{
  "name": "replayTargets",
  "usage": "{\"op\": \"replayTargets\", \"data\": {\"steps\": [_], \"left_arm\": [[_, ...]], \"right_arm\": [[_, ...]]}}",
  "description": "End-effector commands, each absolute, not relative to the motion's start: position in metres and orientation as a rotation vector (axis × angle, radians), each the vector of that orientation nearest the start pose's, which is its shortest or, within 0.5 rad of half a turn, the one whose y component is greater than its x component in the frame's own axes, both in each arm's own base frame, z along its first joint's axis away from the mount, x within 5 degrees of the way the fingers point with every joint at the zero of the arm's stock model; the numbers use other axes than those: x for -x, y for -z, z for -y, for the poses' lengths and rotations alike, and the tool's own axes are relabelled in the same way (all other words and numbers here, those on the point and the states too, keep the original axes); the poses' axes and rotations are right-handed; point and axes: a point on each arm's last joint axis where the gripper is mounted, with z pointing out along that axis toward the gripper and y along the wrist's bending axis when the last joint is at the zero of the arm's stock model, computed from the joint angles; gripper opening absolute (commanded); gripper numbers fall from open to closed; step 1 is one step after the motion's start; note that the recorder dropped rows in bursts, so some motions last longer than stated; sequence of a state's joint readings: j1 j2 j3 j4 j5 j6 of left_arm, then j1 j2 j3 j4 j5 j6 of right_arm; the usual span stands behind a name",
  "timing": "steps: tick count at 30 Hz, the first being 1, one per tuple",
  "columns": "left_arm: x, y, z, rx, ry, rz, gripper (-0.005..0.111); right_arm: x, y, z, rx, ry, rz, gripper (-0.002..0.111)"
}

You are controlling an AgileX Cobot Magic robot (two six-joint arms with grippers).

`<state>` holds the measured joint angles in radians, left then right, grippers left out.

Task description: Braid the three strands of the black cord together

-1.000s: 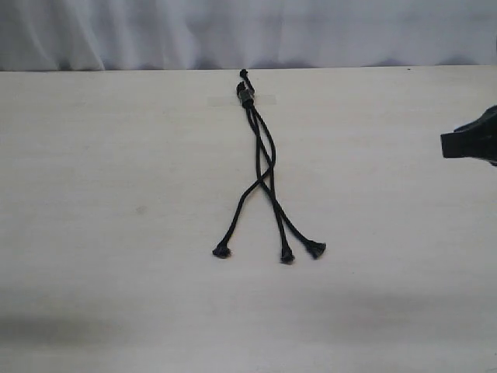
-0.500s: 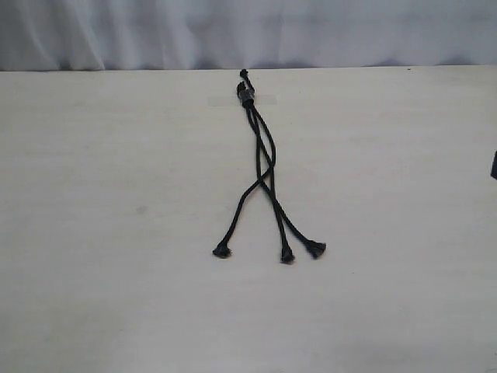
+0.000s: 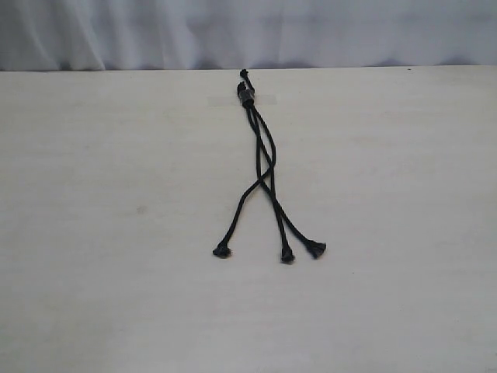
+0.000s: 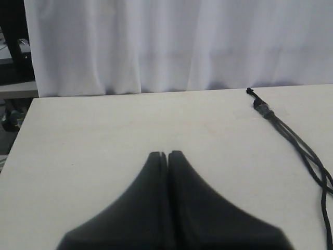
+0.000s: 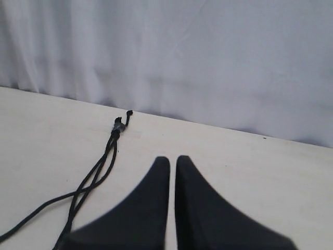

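Gone from the three o'clock edge of the table [image 3: 93, 233], my right gripper [image 5: 172, 159] is pinched closed, empty; my left gripper [image 4: 167, 154] likewise. The black cord [image 3: 266, 175] lies with its knot [image 3: 246, 95] at twelve, three strands [image 3: 238, 214] fanning toward six.

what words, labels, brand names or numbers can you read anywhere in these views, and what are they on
None: no text, number or sign can be read in any view.
The black cord and the band at its knotted end show no marking.
The table and the white curtain are plain.
The left gripper and right gripper show only bare black surfaces.
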<state>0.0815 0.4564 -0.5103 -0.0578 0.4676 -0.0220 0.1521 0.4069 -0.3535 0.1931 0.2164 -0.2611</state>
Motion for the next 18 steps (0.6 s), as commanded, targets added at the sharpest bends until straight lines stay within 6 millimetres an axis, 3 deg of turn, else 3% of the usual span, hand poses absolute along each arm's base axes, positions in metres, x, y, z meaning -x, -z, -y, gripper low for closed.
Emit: {"op": "replayTargets", "data": {"steps": [1, 8, 13, 18], "left_arm": [[-0.077, -0.285, -0.004, 0.127, 0.013, -1.839, 0.000], [-0.060, -0.229, -0.003, 0.130, 0.013, -1.870, 0.000], [-0.055, -0.195, -0.003, 0.133, 0.015, -1.860, 0.000], [-0.053, -0.180, -0.002, 0.134, 0.016, -1.850, 0.000]], "right_arm": [[-0.080, -0.252, -0.016, 0.229, -0.094, -1.745, 0.004], [-0.067, -0.182, -0.014, 0.241, -0.093, -1.869, 0.004], [-0.065, -0.187, -0.014, 0.232, -0.093, -1.805, 0.004], [-0.063, -0.195, -0.012, 0.209, -0.087, -1.702, 0.004]]}}
